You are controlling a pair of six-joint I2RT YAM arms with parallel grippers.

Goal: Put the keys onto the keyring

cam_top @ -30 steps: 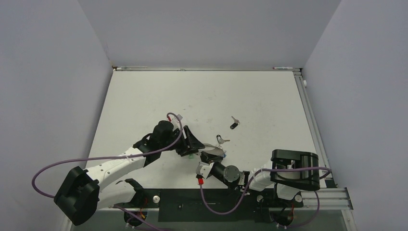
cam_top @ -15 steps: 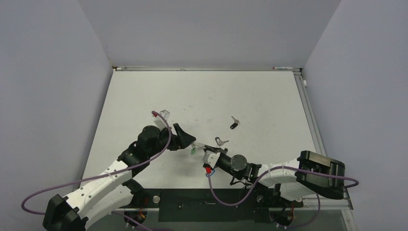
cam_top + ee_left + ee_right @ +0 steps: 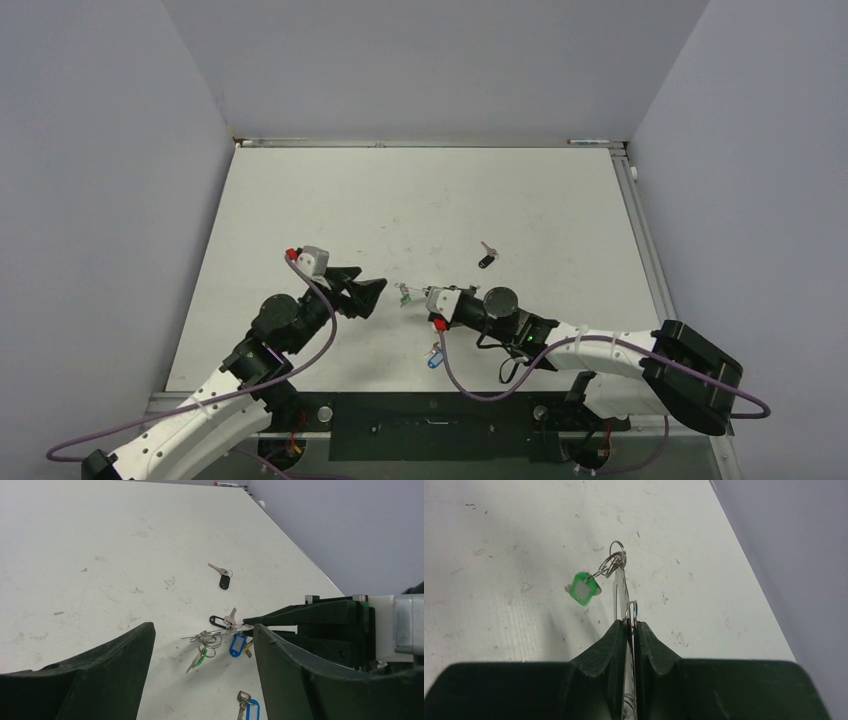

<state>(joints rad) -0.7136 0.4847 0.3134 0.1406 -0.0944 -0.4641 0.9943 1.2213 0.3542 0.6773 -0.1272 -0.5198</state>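
Observation:
My right gripper [image 3: 428, 298] is shut on the thin grey keyring [image 3: 621, 592], holding it edge-on well above the table. A green-tagged key [image 3: 583, 590] hangs from small rings at its far end. In the left wrist view the keyring [image 3: 216, 636] carries only the green-tagged key; a blue [image 3: 238, 644], a yellow and a black-tagged key [image 3: 218, 621] lie on the table beyond. My left gripper [image 3: 365, 293] is open and empty, just left of the bunch; in its own view [image 3: 202, 630] its fingers stand either side. A loose blue-tagged key [image 3: 434, 358] and a black-tagged key [image 3: 486, 258] lie on the table.
The white table [image 3: 430, 200] is walled on three sides, with a metal rail [image 3: 650, 260] along its right edge. The purple cables of both arms hang near the front edge.
My left arm has drawn back to the left and up, its jaws now open. My right gripper has moved forward with the keyring. A loose blue-tagged key now shows near the front.

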